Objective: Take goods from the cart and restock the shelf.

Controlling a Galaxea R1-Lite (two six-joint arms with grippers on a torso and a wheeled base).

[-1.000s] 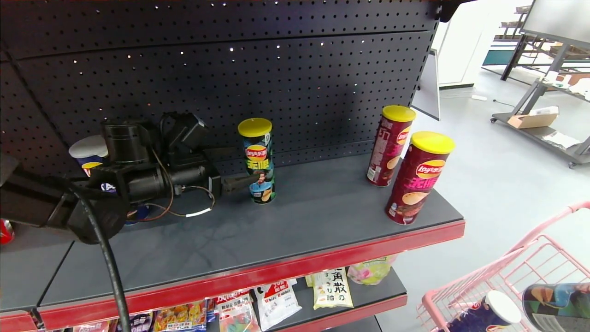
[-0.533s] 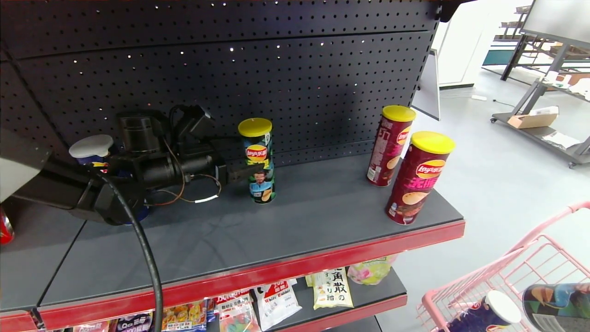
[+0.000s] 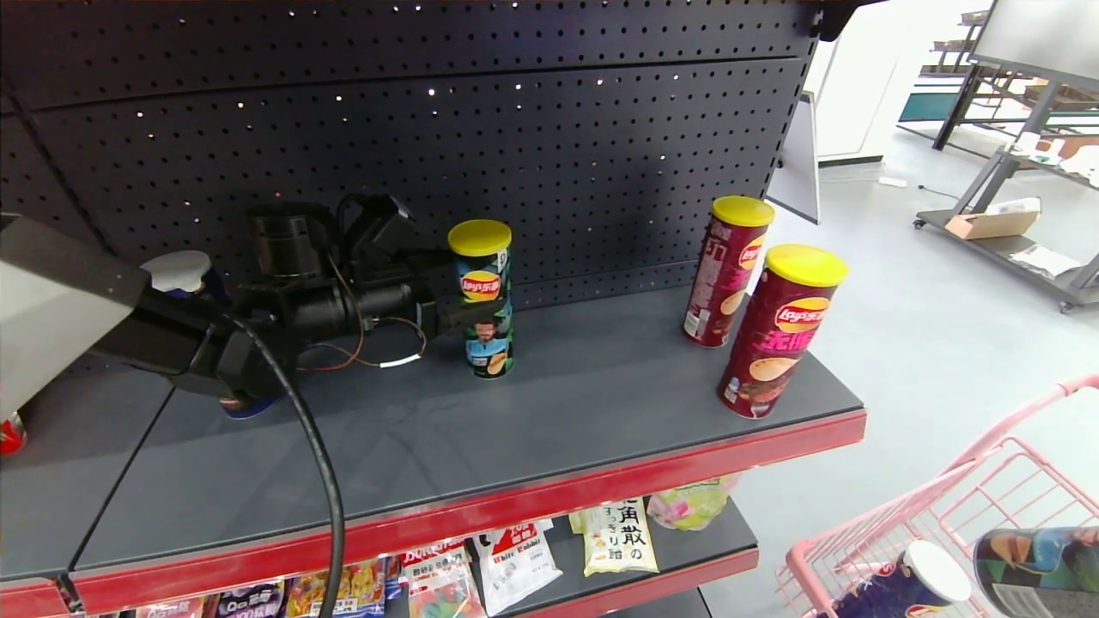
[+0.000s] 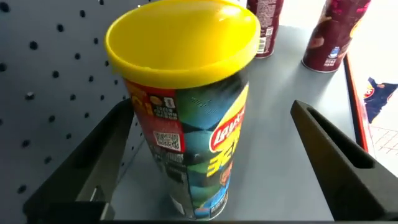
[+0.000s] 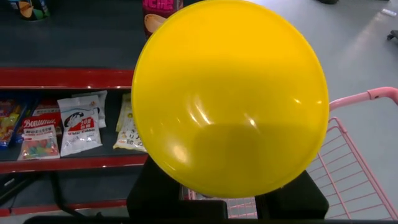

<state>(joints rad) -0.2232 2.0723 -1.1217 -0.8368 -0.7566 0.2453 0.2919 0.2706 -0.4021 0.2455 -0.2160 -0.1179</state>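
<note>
Left gripper (image 3: 474, 311) advanced rightward toward frame centre, jaws wide astride upright teal chip can (image 3: 489, 283), yellow lid, on grey shelf (image 3: 601, 395)

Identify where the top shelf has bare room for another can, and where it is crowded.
Free: grey shelf board between the green yellow-lidded chip can and the two maroon yellow-lidded chip cans, down to the red front edge. The strip before the left arm is also bare. Crowded: back left, where the left gripper straddles that can.

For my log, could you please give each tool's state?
Left tool: open, straddling the upright teal yellow-lidded crisp tube.
Right tool: shut on another yellow-lidded tube.
</note>
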